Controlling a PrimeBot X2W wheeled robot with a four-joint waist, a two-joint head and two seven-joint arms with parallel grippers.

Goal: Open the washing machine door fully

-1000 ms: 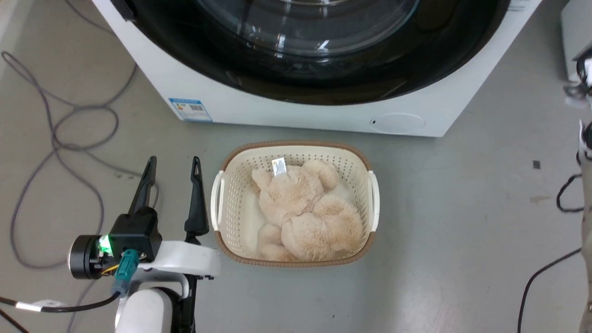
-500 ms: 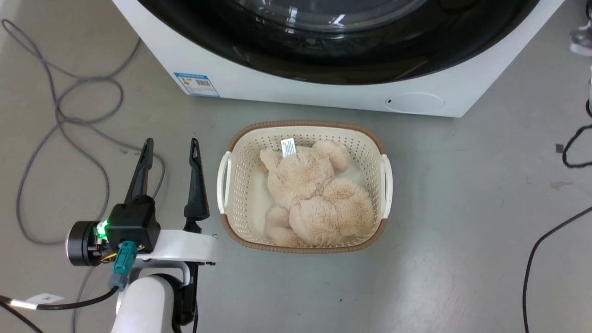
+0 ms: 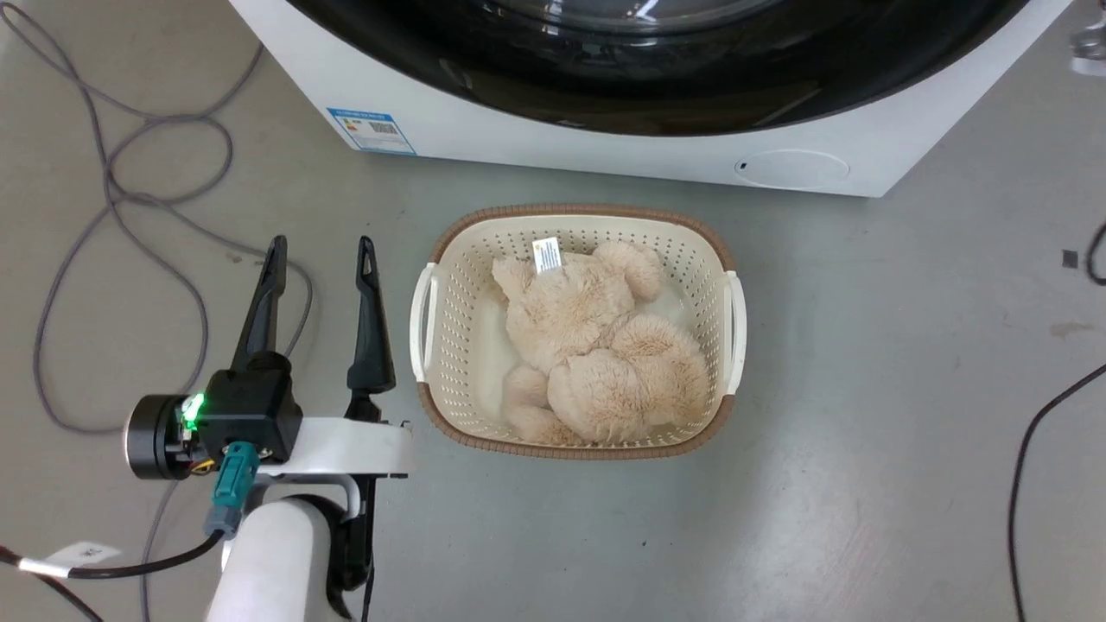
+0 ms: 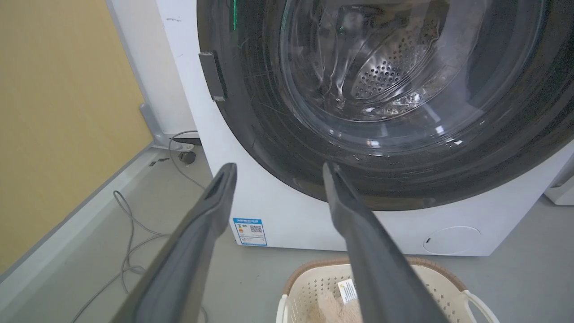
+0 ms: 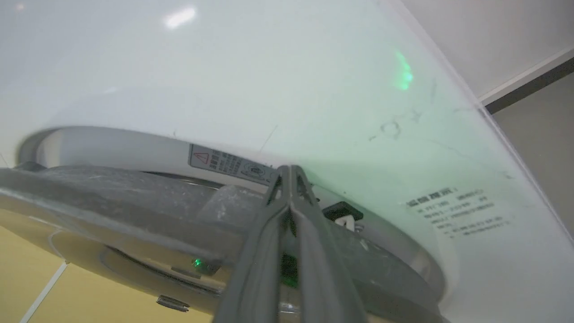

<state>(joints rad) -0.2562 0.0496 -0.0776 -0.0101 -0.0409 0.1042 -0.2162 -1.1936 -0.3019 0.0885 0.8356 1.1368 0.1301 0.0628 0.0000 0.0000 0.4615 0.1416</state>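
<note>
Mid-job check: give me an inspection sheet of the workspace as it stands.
Surface: grey floor.
Job's things: large round glossy black washing machine door, not fully open, on white washer.
Clutter: cream perforated plastic basket holding beige plush toy, before washer.
Grippers: left gripper open, empty, beside basket; right gripper shut, tips at door's rim.
Cables: grey cable looped at left; black cable at right.
Surroundings: yellow wall beside washer.

The door (image 3: 657,86) is cut off by the head view's top edge; print on the label (image 3: 371,131) is too small to read.
</note>
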